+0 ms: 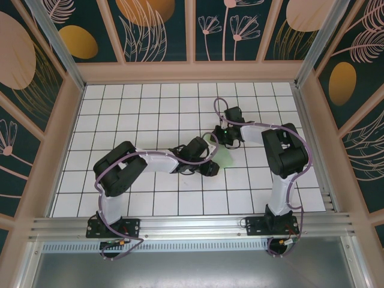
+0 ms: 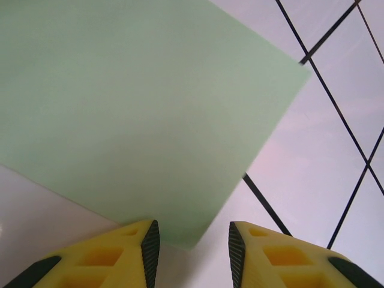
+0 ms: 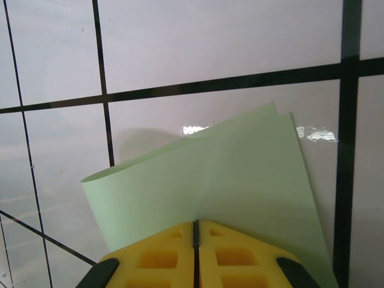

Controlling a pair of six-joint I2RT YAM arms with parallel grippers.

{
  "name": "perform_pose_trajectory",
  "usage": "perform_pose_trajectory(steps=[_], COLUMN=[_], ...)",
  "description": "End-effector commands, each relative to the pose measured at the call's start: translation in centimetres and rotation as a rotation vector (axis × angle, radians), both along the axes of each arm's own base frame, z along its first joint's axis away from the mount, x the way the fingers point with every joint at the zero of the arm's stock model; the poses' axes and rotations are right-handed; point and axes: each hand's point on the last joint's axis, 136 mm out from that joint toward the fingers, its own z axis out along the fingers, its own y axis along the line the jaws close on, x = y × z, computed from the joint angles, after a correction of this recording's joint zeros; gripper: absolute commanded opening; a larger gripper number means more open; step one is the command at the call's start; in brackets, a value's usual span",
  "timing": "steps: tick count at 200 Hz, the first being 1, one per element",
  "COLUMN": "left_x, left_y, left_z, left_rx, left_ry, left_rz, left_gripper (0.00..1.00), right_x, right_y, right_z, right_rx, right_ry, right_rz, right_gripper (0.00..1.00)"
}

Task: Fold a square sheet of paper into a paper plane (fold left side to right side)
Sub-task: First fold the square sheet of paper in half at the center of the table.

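Note:
The square sheet of paper [image 1: 224,157] is pale green and lies on the white grid table between my two grippers. In the right wrist view the sheet [image 3: 228,174] is bent over itself, with a rounded, uncreased loop at its left and two edges nearly matching at the top right. My right gripper [image 3: 195,223] is shut on its near edge, jaws pressed together. In the left wrist view one corner of the flat sheet [image 2: 138,108] points in between the yellow fingers [image 2: 150,246] of my left gripper [image 2: 193,246], which stands open just over the table. From above, the left gripper [image 1: 209,167] is at the sheet's left, the right gripper [image 1: 227,140] at its far side.
The white tiled table [image 1: 150,114] with black grid lines is walled by a wooden frame [image 1: 192,72] at the back and sides. An aluminium rail [image 1: 192,225] with both arm bases runs along the near edge. The right arm's elbow [image 1: 285,150] stands well to the right of the paper.

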Motion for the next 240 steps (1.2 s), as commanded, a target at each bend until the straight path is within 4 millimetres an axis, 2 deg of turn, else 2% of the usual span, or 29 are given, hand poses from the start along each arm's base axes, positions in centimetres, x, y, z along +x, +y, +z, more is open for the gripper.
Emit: perform_pose_trajectory(steps=[1, 46, 92, 109, 158, 199, 240], left_x=[-1.3, -1.4, 0.2, 0.8, 2.3, 3.7, 3.2], left_y=[-0.3, -0.7, -0.4, -0.3, -1.3, -1.4, -1.1], left_z=[1.0, 1.7, 5.5, 6.1, 3.3, 2.2, 0.8], left_rx=[-0.008, -0.031, -0.070, -0.068, -0.007, 0.016, 0.010], left_ry=[0.014, 0.006, -0.095, -0.122, -0.103, -0.109, -0.071], left_rz=[-0.044, -0.043, 0.021, 0.038, 0.029, 0.055, 0.054], left_gripper=[0.39, 0.40, 0.41, 0.41, 0.42, 0.42, 0.42], right_x=[-2.1, -2.2, -2.2, -2.1, -2.1, -2.3, -2.2], right_y=[-1.1, -1.1, -1.0, -1.0, -1.1, -1.1, -1.1], right_z=[-3.9, -4.0, -3.9, -3.7, -3.6, -3.8, -3.7], right_rx=[-0.098, -0.096, -0.096, -0.096, -0.101, -0.100, -0.100], right_ry=[0.108, 0.108, 0.108, 0.104, 0.101, 0.105, 0.102], right_rz=[-0.011, -0.010, -0.006, -0.006, -0.001, 0.001, 0.002], right_gripper=[0.10, 0.10, 0.11, 0.11, 0.11, 0.11, 0.11])
